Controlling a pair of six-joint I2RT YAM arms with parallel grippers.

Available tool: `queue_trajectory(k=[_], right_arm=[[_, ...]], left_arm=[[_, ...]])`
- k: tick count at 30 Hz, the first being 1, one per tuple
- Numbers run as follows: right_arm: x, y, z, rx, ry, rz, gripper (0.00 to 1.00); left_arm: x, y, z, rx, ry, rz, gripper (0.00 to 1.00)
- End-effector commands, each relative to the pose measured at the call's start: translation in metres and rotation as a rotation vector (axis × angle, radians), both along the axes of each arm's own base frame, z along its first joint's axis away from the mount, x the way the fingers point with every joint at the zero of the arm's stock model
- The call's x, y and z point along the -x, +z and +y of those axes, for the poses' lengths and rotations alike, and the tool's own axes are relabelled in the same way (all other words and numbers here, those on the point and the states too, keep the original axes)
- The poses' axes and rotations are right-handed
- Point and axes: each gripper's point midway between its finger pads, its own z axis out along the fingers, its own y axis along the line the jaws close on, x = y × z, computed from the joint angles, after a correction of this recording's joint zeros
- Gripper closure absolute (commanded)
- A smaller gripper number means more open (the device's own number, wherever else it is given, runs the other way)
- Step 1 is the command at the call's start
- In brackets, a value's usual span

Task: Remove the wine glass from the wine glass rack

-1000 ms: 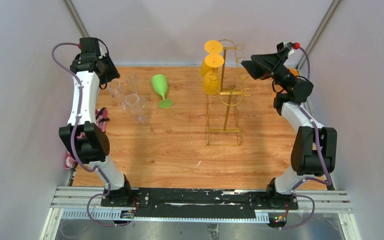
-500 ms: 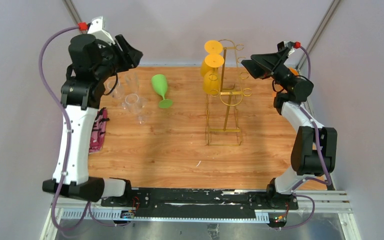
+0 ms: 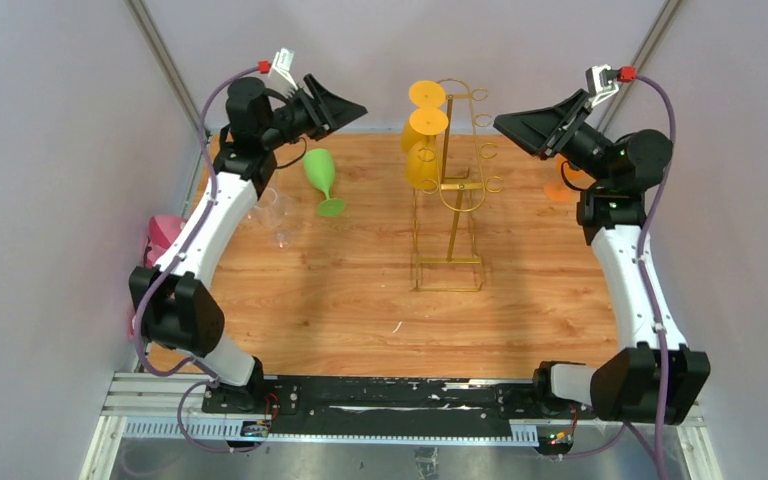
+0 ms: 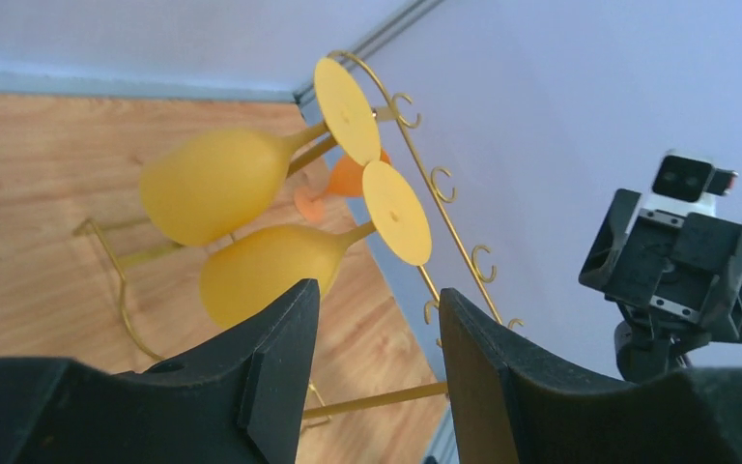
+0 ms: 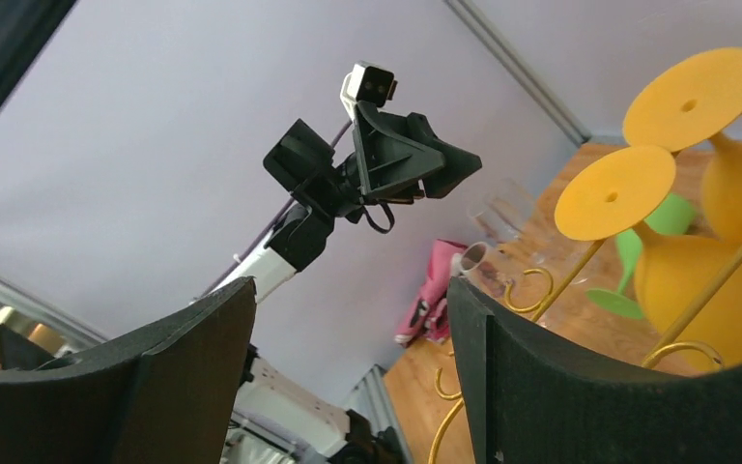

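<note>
The gold wine glass rack stands right of centre on the wooden table. Two yellow wine glasses hang upside down on its left side, one in front of the other. My left gripper hovers open and empty, left of the rack at the height of its top. In the left wrist view the left gripper faces the nearer yellow glass without touching it. My right gripper hangs open and empty to the rack's right. In its wrist view the right gripper looks past a rack wire.
A green glass lies on its side left of the rack. Beside it stand clear glasses. An orange glass stands near the right arm. A pink cloth sits at the table's left edge. Grey walls enclose the table.
My left arm has risen from beside the clear glasses and swung right toward the rack, its jaws spreading a little. The right arm has lifted and drawn back its elbow, its gripper staying near the rack.
</note>
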Motion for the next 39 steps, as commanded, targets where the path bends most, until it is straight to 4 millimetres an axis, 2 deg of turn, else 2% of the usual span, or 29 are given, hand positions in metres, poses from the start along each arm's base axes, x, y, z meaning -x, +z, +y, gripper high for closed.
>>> queue_trajectory(k=[1,4,9,14,16,18,22,26,35,39], right_arm=[[-0.008,-0.027,-0.008,0.163,-0.1,0.031,0.23],[-0.01,-0.033,-0.009,0.173,-0.106,0.05,0.23],[-0.018,-0.045,-0.009,0.172,-0.096,0.089,0.23],[-0.02,-0.048,-0.011,0.172,-0.099,0.095,0.23],[-0.02,-0.048,-0.013,0.173,-0.102,0.095,0.23],[-0.02,-0.048,-0.015,0.172,-0.109,0.096,0.23],[-0.022,-0.051,-0.017,0.164,-0.111,0.1,0.23],[-0.023,-0.052,-0.018,0.157,-0.109,0.104,0.23],[-0.024,-0.052,-0.02,0.15,-0.111,0.104,0.23],[-0.025,-0.053,-0.021,0.143,-0.11,0.11,0.23]], left_arm=[[0.008,0.032,-0.019,0.087,-0.093,-0.055,0.46],[-0.002,0.022,-0.03,0.088,-0.102,-0.026,0.46],[-0.009,0.011,-0.063,0.105,-0.167,0.026,0.47],[-0.025,-0.02,-0.073,0.111,-0.167,0.117,0.7],[-0.028,-0.032,-0.075,0.106,-0.164,0.146,0.71],[-0.029,-0.039,-0.076,0.101,-0.164,0.157,0.68],[-0.031,-0.041,-0.082,0.1,-0.175,0.163,0.62],[-0.033,-0.04,-0.097,0.108,-0.214,0.167,0.59],[-0.032,-0.038,-0.111,0.113,-0.243,0.165,0.58],[-0.028,-0.033,-0.111,0.113,-0.245,0.152,0.63]])
